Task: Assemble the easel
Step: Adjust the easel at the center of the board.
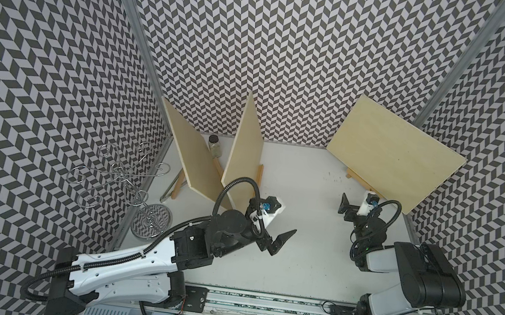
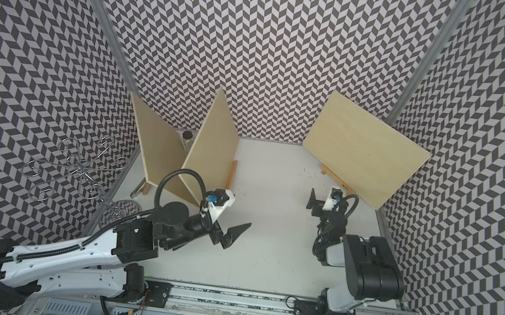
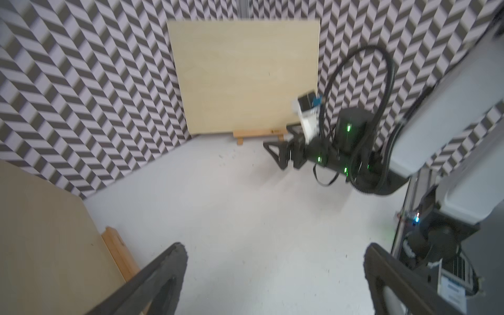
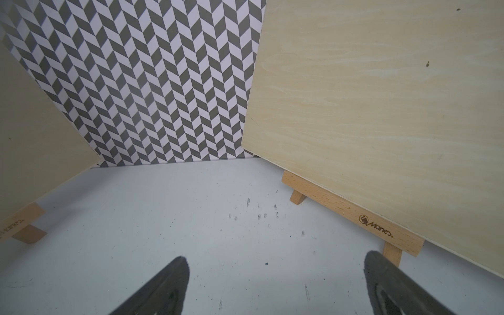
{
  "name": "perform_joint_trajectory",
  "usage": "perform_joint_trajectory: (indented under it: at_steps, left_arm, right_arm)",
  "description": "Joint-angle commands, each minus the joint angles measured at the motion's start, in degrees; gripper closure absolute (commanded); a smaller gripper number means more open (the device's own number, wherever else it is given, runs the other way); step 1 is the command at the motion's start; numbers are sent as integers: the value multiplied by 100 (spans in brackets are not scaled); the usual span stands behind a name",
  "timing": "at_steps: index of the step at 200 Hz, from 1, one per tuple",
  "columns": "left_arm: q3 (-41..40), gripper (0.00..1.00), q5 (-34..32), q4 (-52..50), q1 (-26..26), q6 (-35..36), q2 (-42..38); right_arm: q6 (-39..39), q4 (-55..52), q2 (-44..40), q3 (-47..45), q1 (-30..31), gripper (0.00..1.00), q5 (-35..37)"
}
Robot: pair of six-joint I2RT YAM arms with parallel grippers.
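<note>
Inspector: Easel (image 4: 351,215) position?

Operator: Small pale wooden frame, upright at the far right of the table (image 1: 296,270), with a panel (image 4: 381,95) leaning on its ledge. Middle panel (image 1: 245,150) and left panel (image 1: 192,153) stand likewise toward the far left.

Inspector: Handling?

Operator: Judged light, stiff and thin, so easily tipped. The panel only rests there and could slide off. The ledge bar or a leg looks the best hold, not the panel face.

Inspector: Grippers?

Operator: Right gripper (image 4: 275,259) hangs near that ledge, apparently clear of it, jaws spread wide with nothing between them. Left gripper (image 1: 282,240) hovers mid-table near the middle panel, equally wide and empty.
</note>
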Motion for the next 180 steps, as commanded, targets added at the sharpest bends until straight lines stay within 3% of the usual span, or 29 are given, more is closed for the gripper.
perform_joint_trajectory:
  at_steps: [1,21,32,62,108,157,180]
  left_arm:
    - [842,1,-1074,-271,18,-216,151]
    - [1718,1,-2054,-671,212,-446,436]
    - [2222,1,-2251,-1058,575,-743,647]
    - [2972,1,-1596,-1614,2006,-1418,923]
    - [2701,1,146,-1539,4483,-2941,914]
    - [3252,1,6,-1909,4951,-3422,2079]
    - [3222,1,328,-1796,5389,-3865,2555]
  right_arm:
    - [-121,362,60,-18,-27,1,-50]
    - [-122,354,60,-16,-27,1,-52]
    - [-122,352,60,-16,-27,1,-55]
    - [-125,354,62,-14,-27,1,-60]
    - [-134,344,53,-22,-26,1,-68]
    - [-145,344,52,-16,-27,1,-68]
    - [-145,337,51,-14,-27,1,-68]
